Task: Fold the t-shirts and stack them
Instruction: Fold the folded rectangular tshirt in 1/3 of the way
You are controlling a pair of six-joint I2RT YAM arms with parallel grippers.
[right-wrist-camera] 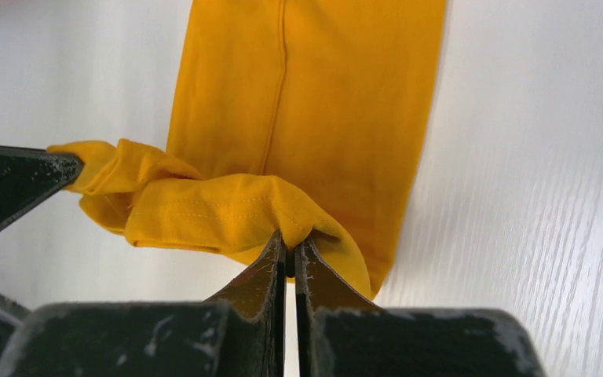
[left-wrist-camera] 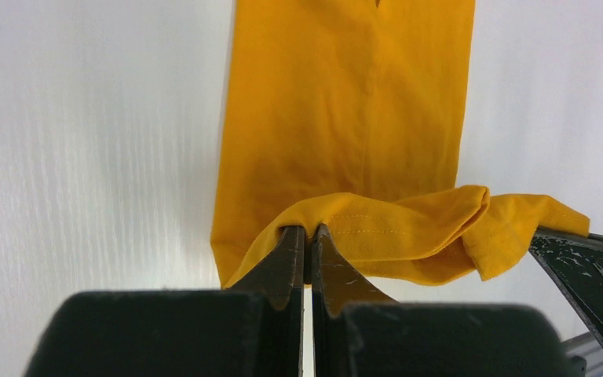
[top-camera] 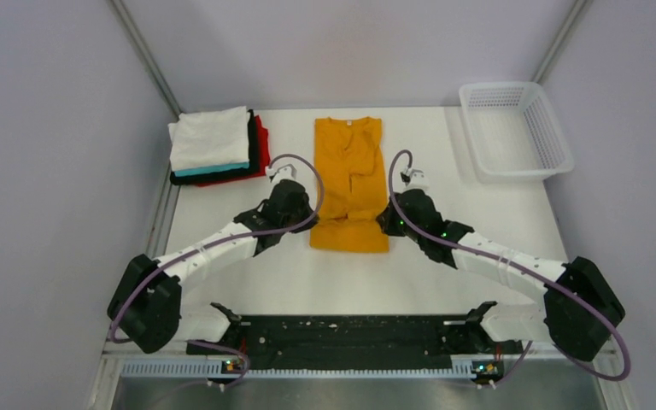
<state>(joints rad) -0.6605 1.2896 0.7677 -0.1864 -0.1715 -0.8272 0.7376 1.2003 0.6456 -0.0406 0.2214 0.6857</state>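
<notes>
Shirt [top-camera: 349, 162]: soft orange-yellow cloth, narrow folded rectangle, hem bunched.
Left jaws: clamped tight on hem.
Right jaws: likewise.

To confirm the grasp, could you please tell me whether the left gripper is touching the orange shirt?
Touching. The left wrist view shows the left gripper shut on the orange shirt.
</notes>
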